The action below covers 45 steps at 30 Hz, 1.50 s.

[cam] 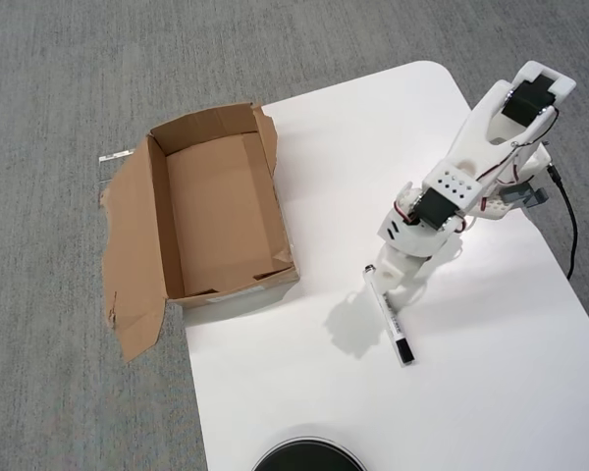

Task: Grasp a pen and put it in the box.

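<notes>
The pen (394, 328), white with a black cap at its near end, lies flat on the white table (491, 392), running diagonally in the overhead view. My white gripper (393, 285) hangs over the pen's upper half, just to its right, and its body hides the fingertips. The frame does not show how wide the jaws stand. The pen's small black tip pokes out at the gripper's upper left. The brown cardboard box (221, 211) sits open and empty at the table's left edge, well left of the pen, with torn flaps spread outward.
A round black object (307, 457) peeks in at the bottom edge. A black cable (569, 231) runs along the table's right side by the arm's base. Grey carpet (59, 78) surrounds the table, and the box overhangs the table's left edge.
</notes>
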Tool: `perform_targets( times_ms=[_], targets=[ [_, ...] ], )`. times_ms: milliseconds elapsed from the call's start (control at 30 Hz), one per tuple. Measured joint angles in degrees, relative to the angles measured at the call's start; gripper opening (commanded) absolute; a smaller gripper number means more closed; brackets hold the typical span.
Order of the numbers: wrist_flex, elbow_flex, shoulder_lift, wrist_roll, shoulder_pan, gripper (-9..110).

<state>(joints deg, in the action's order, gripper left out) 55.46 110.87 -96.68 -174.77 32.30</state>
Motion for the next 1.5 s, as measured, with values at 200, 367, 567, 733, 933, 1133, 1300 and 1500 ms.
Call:
perform_targets(
  times_ms=[200,367,567,733,933,1133,1300,1500],
  targets=[
    [0.00,0.35,0.00,0.00,0.53,20],
    [-0.18,0.35,4.22,0.00,0.26,20],
    [-0.18,0.35,6.50,0.00,1.23,20],
    [-0.18,0.35,6.59,0.00,0.70,20],
    [-0.44,-1.76,7.03,0.00,0.88,20],
    [-0.26,-3.78,7.12,0.00,0.79,20],
    [-0.26,-4.13,8.61,0.00,0.79,20],
    [-0.26,-4.39,11.07,0.00,0.79,20]
  ],
)
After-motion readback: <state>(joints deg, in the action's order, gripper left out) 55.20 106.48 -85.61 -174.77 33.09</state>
